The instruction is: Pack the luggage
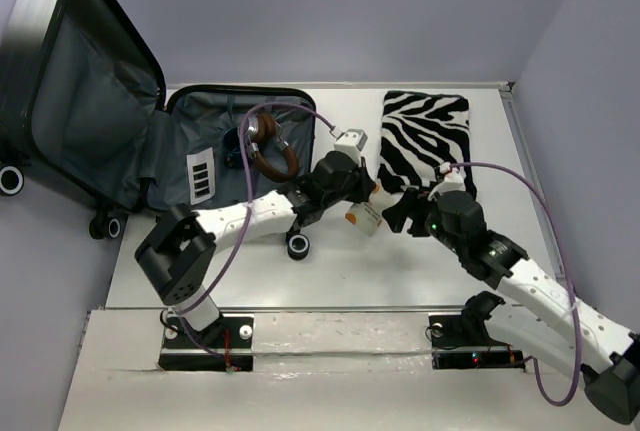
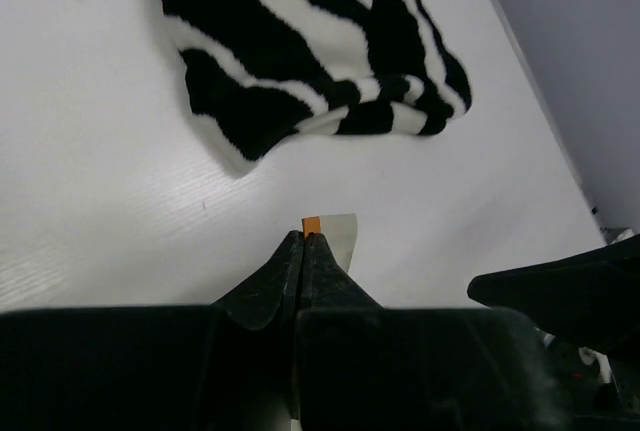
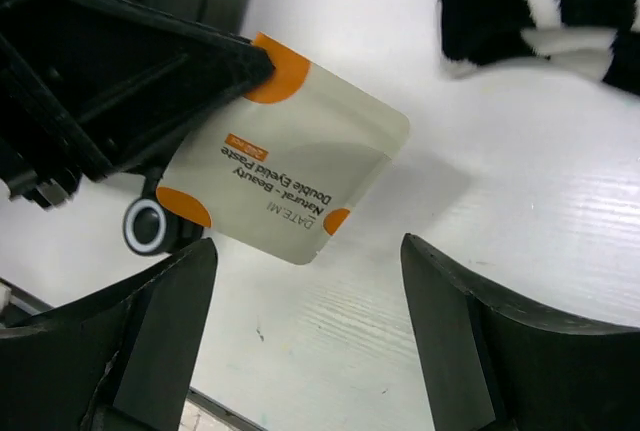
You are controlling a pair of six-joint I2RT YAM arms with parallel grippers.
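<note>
The luggage point(image 1: 90, 111) lies open at the back left, dark grey lining up, with brown headphones point(image 1: 268, 151) in its right half. My left gripper point(image 1: 358, 207) is shut on a small white packet with orange corners point(image 3: 285, 171); the packet's edge shows between the fingers in the left wrist view point(image 2: 330, 231). It hangs above the table, right of the suitcase. My right gripper point(image 1: 400, 213) is open and empty, just right of the packet, its fingers point(image 3: 470, 321) spread wide below it.
A zebra-striped cloth point(image 1: 425, 139) lies folded at the back right, close behind both grippers; it also shows in the left wrist view point(image 2: 310, 41). A suitcase wheel point(image 1: 298, 244) sits under the left arm. The table's walls rise at the back and right.
</note>
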